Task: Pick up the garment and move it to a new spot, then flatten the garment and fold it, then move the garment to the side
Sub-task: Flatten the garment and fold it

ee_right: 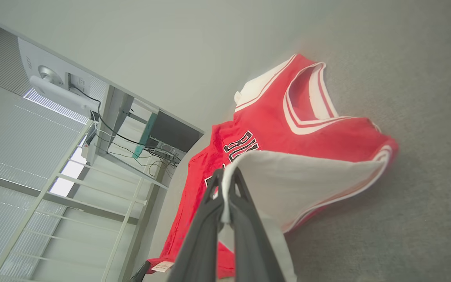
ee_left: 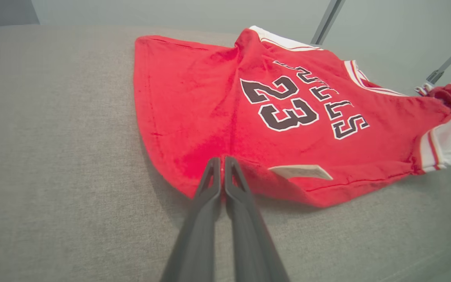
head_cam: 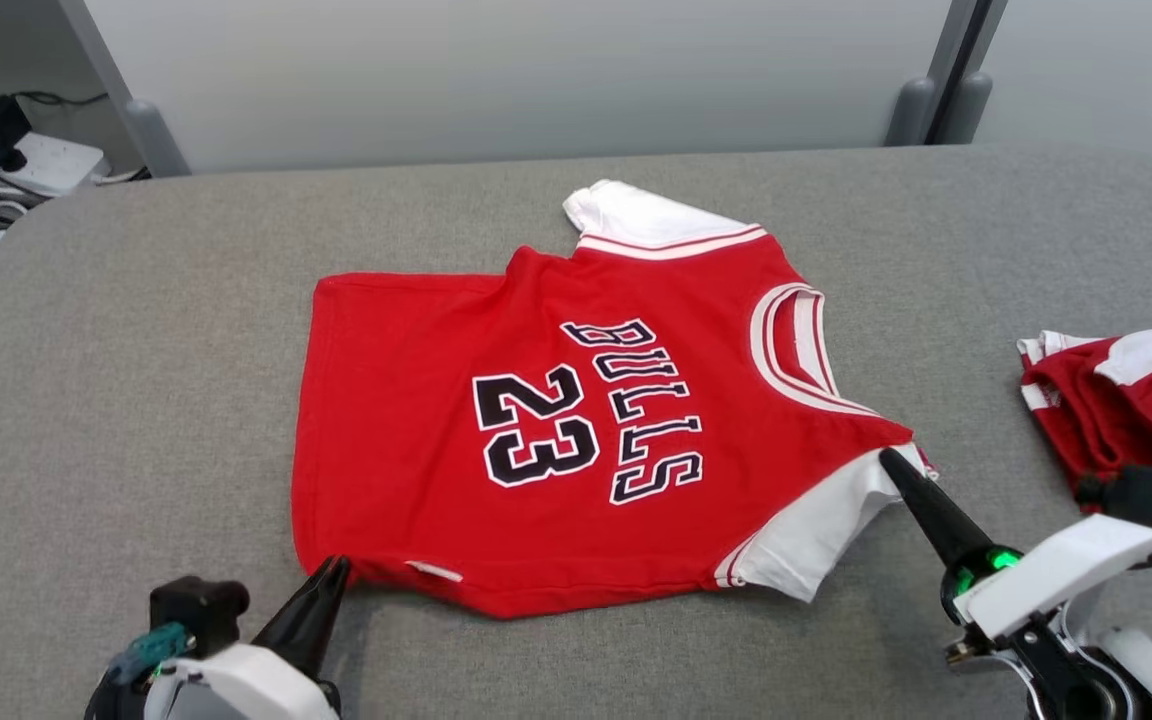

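The garment (head_cam: 536, 420) is a red jersey with white sleeves, black "BULLS 23" lettering and a white-trimmed collar, spread on the grey table (head_cam: 136, 330). My left gripper (head_cam: 334, 568) is shut on the jersey's near-left hem corner; the left wrist view has its fingertips (ee_left: 222, 160) pinching red cloth of the jersey (ee_left: 288, 109). At the near white sleeve, by the shoulder, my right gripper (head_cam: 886, 458) is shut. Its jaws (ee_right: 225, 176) clamp the sleeve's white edge in the right wrist view, the jersey (ee_right: 288, 129) lying beyond.
A second red and white garment (head_cam: 1126, 400) lies bunched at the table's right edge. A grey partition wall (head_cam: 536, 70) stands behind the table. Cables and a white box (head_cam: 26, 160) sit on the floor at the far left.
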Robot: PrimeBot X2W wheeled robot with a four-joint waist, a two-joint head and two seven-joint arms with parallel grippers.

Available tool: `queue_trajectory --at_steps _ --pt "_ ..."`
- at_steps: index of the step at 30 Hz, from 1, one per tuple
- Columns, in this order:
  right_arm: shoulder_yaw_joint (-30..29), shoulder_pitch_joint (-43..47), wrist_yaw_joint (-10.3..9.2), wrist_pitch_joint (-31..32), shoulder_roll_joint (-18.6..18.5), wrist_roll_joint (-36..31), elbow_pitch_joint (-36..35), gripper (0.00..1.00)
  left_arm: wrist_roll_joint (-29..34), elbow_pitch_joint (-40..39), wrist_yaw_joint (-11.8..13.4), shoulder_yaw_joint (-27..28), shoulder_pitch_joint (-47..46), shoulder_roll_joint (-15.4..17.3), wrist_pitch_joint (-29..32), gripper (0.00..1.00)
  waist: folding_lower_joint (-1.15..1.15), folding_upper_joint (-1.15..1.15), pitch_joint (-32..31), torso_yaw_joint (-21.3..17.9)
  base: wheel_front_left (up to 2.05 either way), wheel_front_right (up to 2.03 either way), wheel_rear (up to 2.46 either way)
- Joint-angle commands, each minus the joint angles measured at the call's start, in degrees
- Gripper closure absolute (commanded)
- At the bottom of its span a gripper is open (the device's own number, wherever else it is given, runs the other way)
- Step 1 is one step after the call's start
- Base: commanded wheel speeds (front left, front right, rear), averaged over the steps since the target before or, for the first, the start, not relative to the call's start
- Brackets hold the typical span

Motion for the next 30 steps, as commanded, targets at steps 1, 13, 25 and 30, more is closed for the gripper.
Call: queue_trajectory --at_steps 1,13,25,30 --pt "0.6 -3.2 0.28 0.5 -0.6 -0.9 -0.8 1.0 -1.0 -2.3 0.0 1.1 -5.0 2.0 1.3 1.0 0.0 0.0 2.2 0.1 0.0 0.0 0.0" --pt "4.4 -16.6 0.28 6.5 6.3 -7.3 10.5 1.0 -11.5 -2.2 0.0 -9.8 -18.2 8.5 14.4 1.0 0.0 0.0 9.8 -0.5 0.0 0.0 0.0" --pt "-7.0 -64.3 0.28 4.0 12.3 -15.9 39.7 1.0 -18.2 5.6 1.2 -6.6 -64.6 11.3 11.7 1.0 0.0 0.0 23.6 -0.5 0.0 0.0 0.0" --pt "-11.9 -78.8 0.28 -6.8 14.1 -17.1 42.3 1.0 -13.3 10.7 0.4 -6.7 -76.8 8.4 -3.7 1.0 0.0 0.0 24.8 0.1 0.0 0.0 0.0"
